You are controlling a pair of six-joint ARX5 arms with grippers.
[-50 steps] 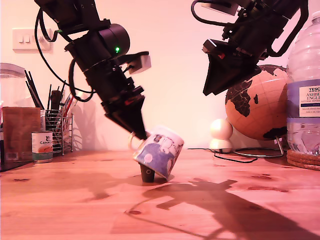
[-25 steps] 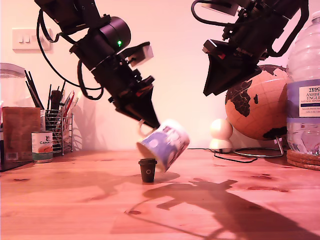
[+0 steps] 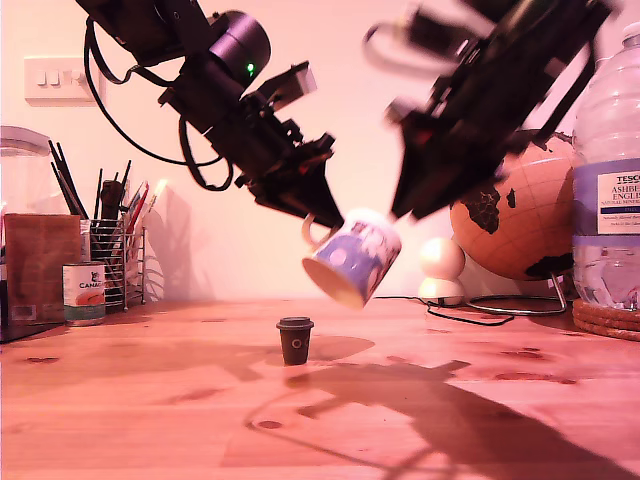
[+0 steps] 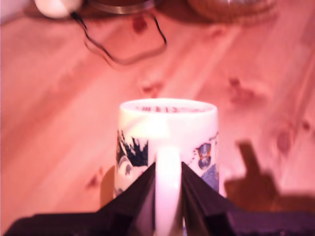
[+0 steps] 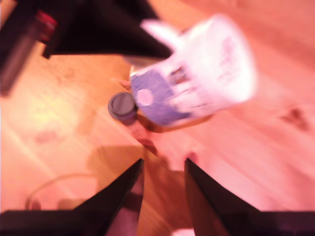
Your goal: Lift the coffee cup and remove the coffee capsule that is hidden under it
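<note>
The cream ceramic coffee cup point(image 3: 352, 262) with its cartoon animal print and blue-purple dotted band hangs in the air, tilted, its open mouth pointing down toward the exterior view's left. My first gripper point(image 4: 168, 196) holds it by the loop handle, the two dark jaws pinched against either side of the white loop, which shows plainly in the first wrist view.

Below it and a little toward the exterior view's left, the small dark brown-black tapered coffee capsule point(image 3: 295, 340) stands upright on the reddish wooden table point(image 3: 150, 420), clear of the cup and in the open. In the second wrist view it shows as a dark round pod point(image 5: 122, 107) just beside the cup point(image 5: 197, 73).

My second gripper point(image 5: 162, 184) hangs well above the table on the exterior view's right, motion-blurred, its jaws parted a narrow way with nothing between them.

Behind, toward the exterior view's right, stand a white rounded two-ball object point(image 3: 443, 270), an orange-brown globe point(image 3: 520, 220) and a large clear plastic water bottle point(image 3: 605, 180). At the exterior view's left are a small labelled tin can point(image 3: 84, 292) and a wire holder of pens point(image 3: 118, 255).
</note>
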